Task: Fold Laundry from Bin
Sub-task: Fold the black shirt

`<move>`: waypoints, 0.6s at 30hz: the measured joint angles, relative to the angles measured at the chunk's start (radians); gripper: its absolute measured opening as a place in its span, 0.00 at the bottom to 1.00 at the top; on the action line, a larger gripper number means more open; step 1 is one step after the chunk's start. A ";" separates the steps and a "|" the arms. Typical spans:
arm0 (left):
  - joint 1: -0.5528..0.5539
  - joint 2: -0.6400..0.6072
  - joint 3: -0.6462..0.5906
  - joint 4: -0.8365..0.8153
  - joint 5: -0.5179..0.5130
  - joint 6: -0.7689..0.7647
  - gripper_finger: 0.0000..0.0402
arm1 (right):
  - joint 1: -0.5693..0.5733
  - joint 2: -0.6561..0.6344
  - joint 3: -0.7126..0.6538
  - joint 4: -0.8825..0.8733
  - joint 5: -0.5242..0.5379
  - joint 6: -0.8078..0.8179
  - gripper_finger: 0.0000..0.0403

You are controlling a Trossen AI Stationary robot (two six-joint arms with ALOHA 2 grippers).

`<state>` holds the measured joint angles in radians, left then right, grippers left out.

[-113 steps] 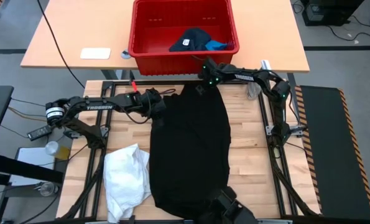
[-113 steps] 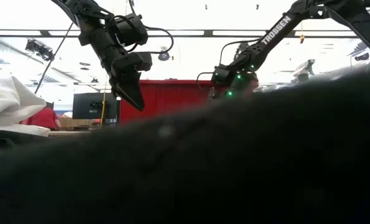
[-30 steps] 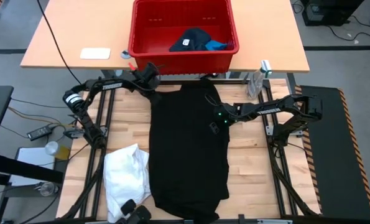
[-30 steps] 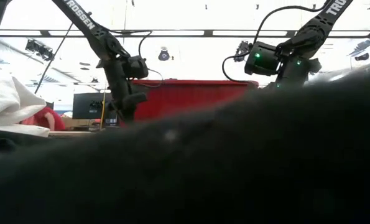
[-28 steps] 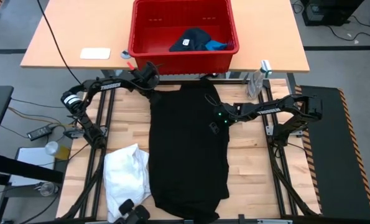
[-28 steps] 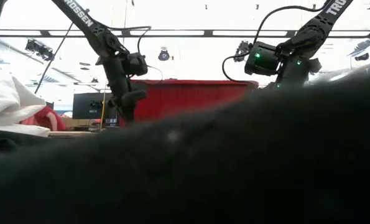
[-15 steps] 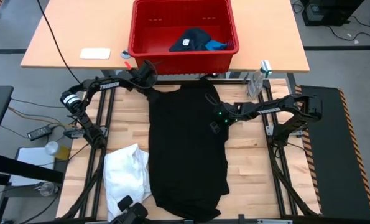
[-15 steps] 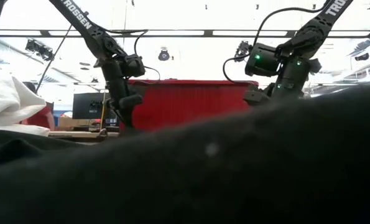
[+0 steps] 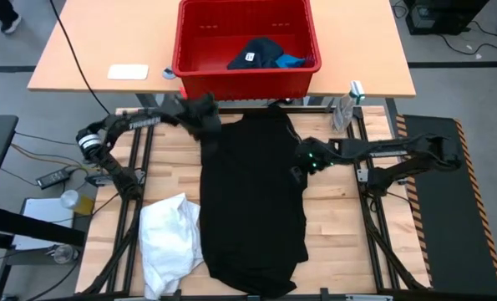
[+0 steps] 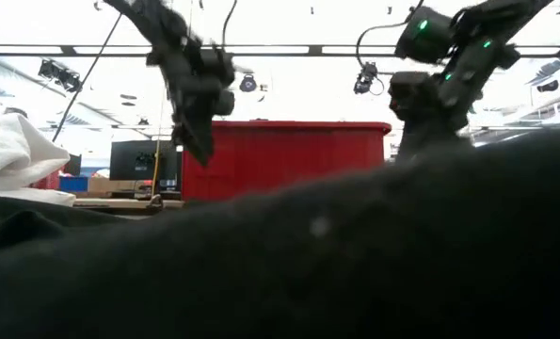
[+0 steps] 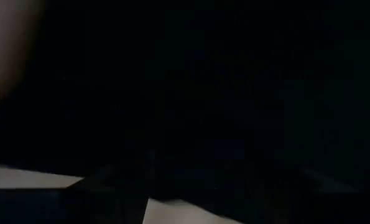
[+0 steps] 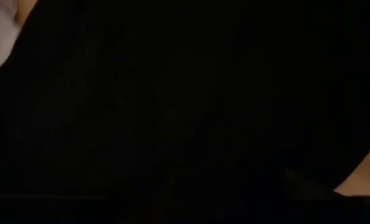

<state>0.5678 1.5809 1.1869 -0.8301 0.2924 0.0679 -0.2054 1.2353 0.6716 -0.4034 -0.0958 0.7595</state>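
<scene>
The black garment (image 9: 252, 196) lies spread at table centre; the bin (image 9: 246, 40) sits at 12 o'clock. The left gripper (image 9: 205, 117) at its 11 o'clock corner and the right gripper (image 9: 302, 163) at its 3 o'clock edge: both are part open.

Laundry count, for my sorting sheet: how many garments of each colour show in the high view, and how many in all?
Black garment, spread on the table: 1
White garment, bunched on the table: 1
Dark navy garment, in the red bin: 1
Bright blue garment, in the bin: 1
Total: 4
</scene>
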 joint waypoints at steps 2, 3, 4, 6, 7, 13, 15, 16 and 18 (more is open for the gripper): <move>-0.151 -0.024 0.000 -0.022 0.005 -0.056 0.60 | 0.065 -0.028 0.000 -0.023 0.013 0.044 0.41; -0.232 -0.034 0.000 -0.018 0.006 -0.103 0.59 | 0.100 -0.039 0.000 -0.023 0.014 0.063 0.41; -0.312 -0.039 0.000 -0.008 0.006 -0.154 0.58 | 0.136 -0.045 0.000 -0.019 0.014 0.077 0.41; -0.464 -0.039 0.000 0.051 -0.007 -0.259 0.56 | 0.212 -0.044 0.000 -0.020 0.020 0.091 0.41; -0.534 -0.039 0.000 0.083 -0.023 -0.309 0.55 | 0.247 -0.038 0.000 -0.020 0.028 0.097 0.41; -0.796 0.006 -0.001 0.335 -0.126 -0.668 0.49 | 0.404 0.026 0.000 0.033 0.046 0.106 0.41; -0.838 0.017 -0.001 0.390 -0.146 -0.771 0.48 | 0.444 0.040 0.000 0.052 0.034 0.126 0.41; -0.861 0.020 -0.001 0.403 -0.166 -0.815 0.48 | 0.464 0.042 0.000 0.065 0.025 0.137 0.41; -0.910 0.023 -0.001 0.418 -0.244 -0.870 0.48 | 0.509 0.041 0.000 0.081 0.021 0.171 0.41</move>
<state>-0.3418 1.6038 1.1862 -0.4119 0.0480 -0.8024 0.3032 1.2761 0.6716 -0.3220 -0.0752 0.9304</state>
